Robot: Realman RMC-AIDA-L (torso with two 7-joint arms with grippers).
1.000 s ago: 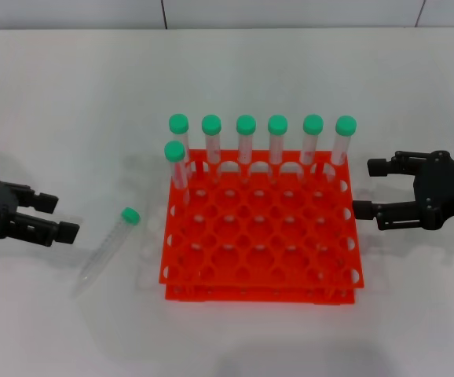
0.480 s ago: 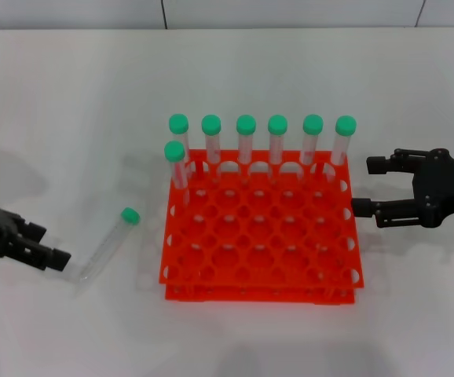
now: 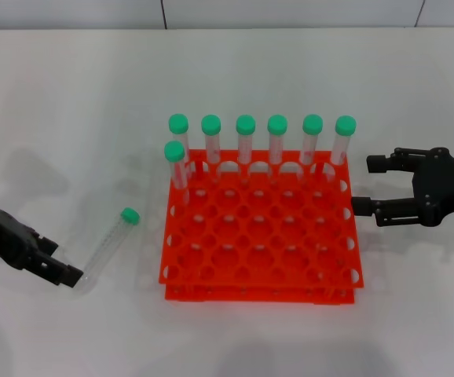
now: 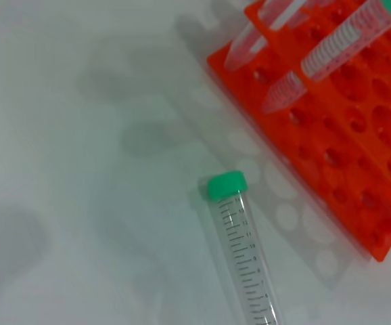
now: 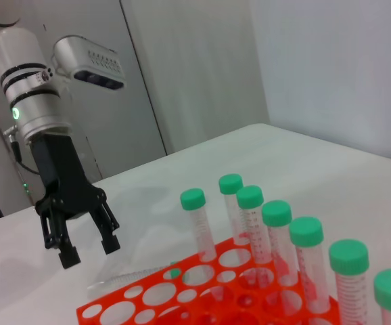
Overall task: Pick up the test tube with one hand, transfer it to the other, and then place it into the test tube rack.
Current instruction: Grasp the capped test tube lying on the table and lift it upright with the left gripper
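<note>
While the slim clear plastic test tube with green screw cap (image 3: 108, 247) lies on the white counter (image 3: 70, 118), the black left tool (image 3: 64, 272), fingers spread, sits at its rounded tip; the black right tool (image 3: 362, 185) hangs open beside the orange-red plastic rack (image 3: 260, 236).

Left gripper (image 3: 64, 271) hangs low with jaws spread; right gripper (image 3: 366, 186) hovers level, jaws apart.
</note>
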